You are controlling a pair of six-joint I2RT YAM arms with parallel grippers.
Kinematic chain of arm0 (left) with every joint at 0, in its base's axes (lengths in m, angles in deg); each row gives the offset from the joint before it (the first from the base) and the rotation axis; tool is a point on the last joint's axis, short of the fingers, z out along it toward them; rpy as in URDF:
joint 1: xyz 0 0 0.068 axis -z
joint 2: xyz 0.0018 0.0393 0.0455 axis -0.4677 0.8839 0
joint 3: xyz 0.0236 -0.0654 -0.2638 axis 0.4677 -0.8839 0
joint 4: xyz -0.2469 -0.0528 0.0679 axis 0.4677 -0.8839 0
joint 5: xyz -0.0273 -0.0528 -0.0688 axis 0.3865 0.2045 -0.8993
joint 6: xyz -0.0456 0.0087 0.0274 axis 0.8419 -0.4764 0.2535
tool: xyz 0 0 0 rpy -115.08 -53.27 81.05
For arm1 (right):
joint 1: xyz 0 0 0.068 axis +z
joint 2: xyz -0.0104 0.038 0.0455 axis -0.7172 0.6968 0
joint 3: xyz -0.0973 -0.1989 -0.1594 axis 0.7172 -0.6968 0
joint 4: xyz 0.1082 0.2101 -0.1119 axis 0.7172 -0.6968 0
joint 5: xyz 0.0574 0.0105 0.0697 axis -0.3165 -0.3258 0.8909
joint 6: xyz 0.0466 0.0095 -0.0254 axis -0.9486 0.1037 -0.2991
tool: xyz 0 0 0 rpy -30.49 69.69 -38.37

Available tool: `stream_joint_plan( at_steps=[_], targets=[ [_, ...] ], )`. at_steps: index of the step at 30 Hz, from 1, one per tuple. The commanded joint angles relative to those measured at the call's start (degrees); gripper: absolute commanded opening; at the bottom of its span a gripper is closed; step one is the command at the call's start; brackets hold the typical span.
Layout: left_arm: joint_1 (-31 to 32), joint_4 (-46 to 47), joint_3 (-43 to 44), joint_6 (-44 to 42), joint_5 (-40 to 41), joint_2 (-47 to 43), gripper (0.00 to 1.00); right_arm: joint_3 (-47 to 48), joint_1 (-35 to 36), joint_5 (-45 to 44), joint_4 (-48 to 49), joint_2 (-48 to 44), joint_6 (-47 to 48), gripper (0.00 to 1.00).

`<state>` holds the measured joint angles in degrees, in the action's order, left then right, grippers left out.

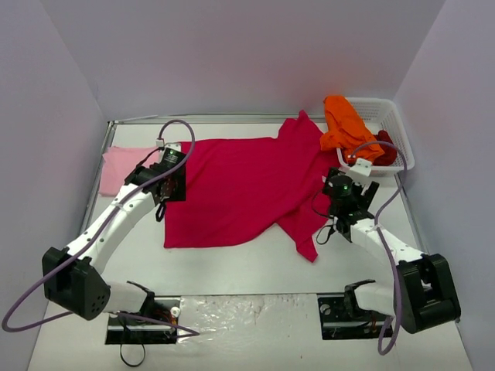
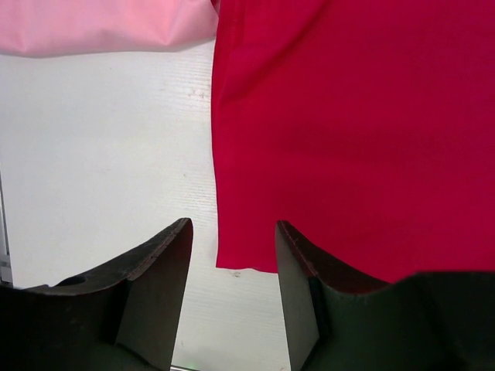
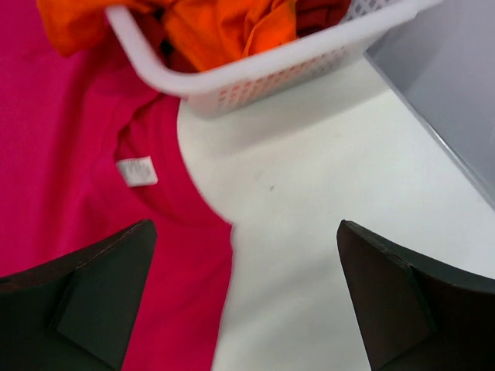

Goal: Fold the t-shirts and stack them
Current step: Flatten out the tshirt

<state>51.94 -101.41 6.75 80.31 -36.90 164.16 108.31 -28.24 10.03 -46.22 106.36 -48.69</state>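
Grippers both empty: left gripper (image 2: 233, 232) part open, jaws either side of the crimson-magenta t-shirt's (image 1: 240, 189) left edge near its hem corner; right gripper (image 3: 245, 232) spread wide over that shirt's collar edge, beside the basket (image 1: 379, 112). T-shirts, four: crimson-magenta one spread mid-bench (image 1: 255, 263); pale pink t-shirt (image 1: 122, 166) just beside it at 9 o'clock; orange t-shirt (image 1: 344, 124) draped over the basket rim at 1 o'clock; dark red t-shirt (image 1: 388, 151) inside. Baskets, one.

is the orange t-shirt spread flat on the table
No, the orange t-shirt is bunched up, draped over the rim of the white mesh basket.
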Motion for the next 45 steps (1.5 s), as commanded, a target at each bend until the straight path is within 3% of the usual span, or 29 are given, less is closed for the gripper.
stream_joint_plan(
  at_steps=[1, 4, 8, 11, 15, 19, 20, 22, 27, 45],
  targets=[
    [0.38, 0.58, 0.03, -0.3, -0.7, -2.0, 0.46, -1.56, -6.67, 14.3, 21.36, 2.72, 10.11, 1.0],
    [0.47, 0.93, 0.03, -0.47, -1.5, -1.74, 0.45, -3.66, -11.34, 23.28, 30.57, 9.22, 11.95, 1.0],
    [0.47, 1.19, 0.03, -0.56, -2.11, -1.21, 0.45, -8.41, -11.43, 24.2, 43.25, 13.81, 15.03, 1.0],
    [0.56, 1.2, -0.15, -0.74, -2.2, -0.86, 0.45, -7.45, -12.05, 23.67, 45.21, 15.4, 19.23, 1.0],
    [0.64, 1.28, -0.06, -0.74, -2.38, -0.6, 0.45, -9.47, -14.06, 28.04, 50.3, 15.58, 18.21, 1.0],
    [0.64, 1.46, -0.06, -0.74, -2.82, -0.07, 0.45, -13.51, -15.65, 34.56, 66.7, 24.0, 19.34, 1.0],
    [0.64, 1.46, -0.15, -0.82, -2.82, 0.11, 0.45, -12.99, -15.56, 33.7, 62.83, 22.54, 19.43, 1.0],
    [0.64, 1.37, -0.24, -0.74, -2.9, 0.2, 0.45, -13.33, -15.91, 32.2, 65.57, 23.74, 17.68, 1.0],
    [0.64, 1.55, 0.12, -0.74, -3.43, 0.63, 0.45, -11.41, -16.0, 32.46, 61.12, 23.49, 18.03, 1.0],
    [0.73, 3.91, -0.5, -0.21, -3.42, -2.26, 0.48, -10.96, -16.0, 32.11, 60.94, 23.84, 17.67, 1.0]
  ],
)
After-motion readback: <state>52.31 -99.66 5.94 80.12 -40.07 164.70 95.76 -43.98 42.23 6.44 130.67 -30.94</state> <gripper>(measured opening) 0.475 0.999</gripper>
